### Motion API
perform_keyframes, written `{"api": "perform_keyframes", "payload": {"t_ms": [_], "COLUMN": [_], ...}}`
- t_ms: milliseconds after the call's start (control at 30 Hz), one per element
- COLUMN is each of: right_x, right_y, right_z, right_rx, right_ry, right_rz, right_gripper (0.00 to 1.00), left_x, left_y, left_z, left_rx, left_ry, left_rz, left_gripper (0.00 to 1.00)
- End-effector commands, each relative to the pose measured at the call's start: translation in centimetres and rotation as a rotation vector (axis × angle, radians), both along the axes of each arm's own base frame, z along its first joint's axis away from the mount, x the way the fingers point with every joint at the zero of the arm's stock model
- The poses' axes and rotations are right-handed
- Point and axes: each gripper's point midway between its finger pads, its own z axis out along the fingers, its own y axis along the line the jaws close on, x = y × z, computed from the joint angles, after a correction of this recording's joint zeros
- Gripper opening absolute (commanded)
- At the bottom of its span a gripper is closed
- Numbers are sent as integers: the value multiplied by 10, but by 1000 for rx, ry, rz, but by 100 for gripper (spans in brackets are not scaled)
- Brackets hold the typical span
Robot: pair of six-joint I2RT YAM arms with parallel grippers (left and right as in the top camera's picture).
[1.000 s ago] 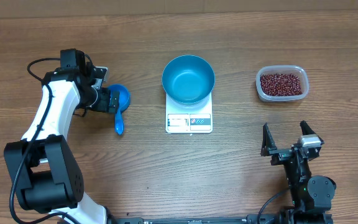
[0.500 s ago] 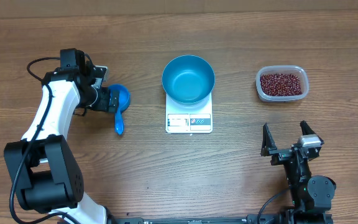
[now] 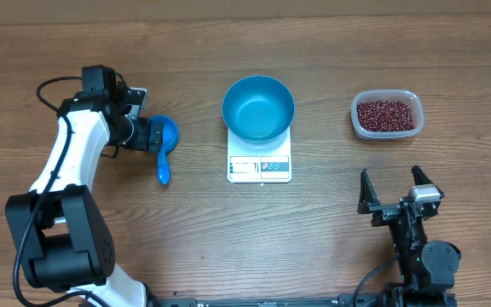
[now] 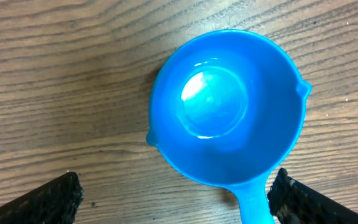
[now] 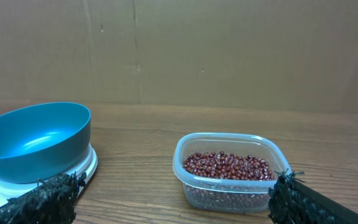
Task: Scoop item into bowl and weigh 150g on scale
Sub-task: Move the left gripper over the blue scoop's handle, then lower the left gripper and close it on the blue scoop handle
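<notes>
Overhead, I saw the small blue plastic scoop [image 3: 168, 133] under my spread, empty left gripper [image 3: 153, 136], handle running near; the right gripper [image 3: 392, 194] gaped empty, well away. Left wrist: the cup sat between the fingers. Right wrist: the dark red-brown beans [image 5: 225, 165] filled the clear tub [image 5: 185, 152], right of the round blue bowl [image 5: 36, 137] on the white scale [image 5: 89, 168].

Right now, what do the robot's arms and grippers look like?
The left arm has white links, black joints and a looping black cable. The right arm is black with a silver block near its wrist. Both the left gripper and right gripper have two black, rough-textured fingers.
</notes>
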Motion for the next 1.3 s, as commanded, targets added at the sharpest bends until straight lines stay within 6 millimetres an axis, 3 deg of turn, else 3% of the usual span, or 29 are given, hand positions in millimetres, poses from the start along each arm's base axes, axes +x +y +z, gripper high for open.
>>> {"api": "perform_keyframes", "payload": {"t_ms": [0,233,800,1267], "right_x": [0,0,0,0], "right_y": [2,2,2,2], "right_z": [-3,-3,-3,-3], "right_rx": [-5,-5,-5,-5], "right_ry": [-1,-1,-1,-1], "right_rz": [8,8,8,8], "right_gripper": [100,100,100,100], "left_x": [6,6,7,1], "left_y": [4,4,4,3], "left_z": [-5,-20,-29,-51], "left_rx": [5,-7,-11,-17], "left_ry": [1,36,52,109], "left_rz": [11,41,49,49], "left_gripper": [100,100,100,100]}}
